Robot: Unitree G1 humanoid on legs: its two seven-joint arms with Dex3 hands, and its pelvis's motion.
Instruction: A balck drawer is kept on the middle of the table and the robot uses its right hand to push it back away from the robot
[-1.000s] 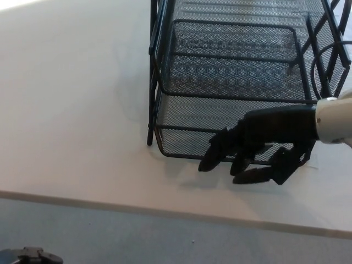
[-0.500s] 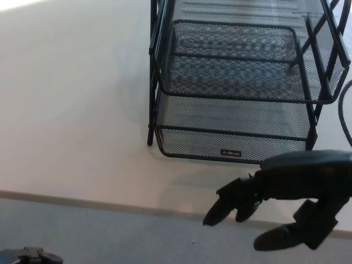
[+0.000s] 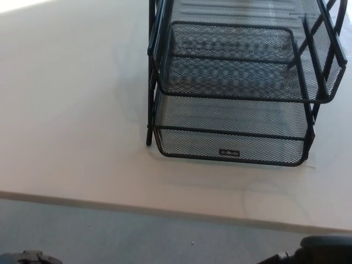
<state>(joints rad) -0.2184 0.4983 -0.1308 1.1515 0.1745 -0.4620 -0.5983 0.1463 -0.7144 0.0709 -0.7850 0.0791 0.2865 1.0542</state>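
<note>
A black wire-mesh drawer rack (image 3: 234,91) with stacked trays stands on the white table (image 3: 71,121), right of centre. Its lowest tray (image 3: 231,144) juts toward me and carries a small label on its front rim. Only a dark sliver of my right hand (image 3: 322,252) shows at the bottom right corner, below the table's front edge and well apart from the rack. Its fingers are hidden. My left hand does not show.
The table's front edge (image 3: 137,208) runs across the lower picture, with grey floor (image 3: 137,236) beneath it. A dark part of my own body (image 3: 25,257) peeks in at the bottom left corner. Bare tabletop lies left of the rack.
My right hand has drawn back from the lowest tray's front, moving down toward me and almost out of the picture. The rack has stayed in place.
</note>
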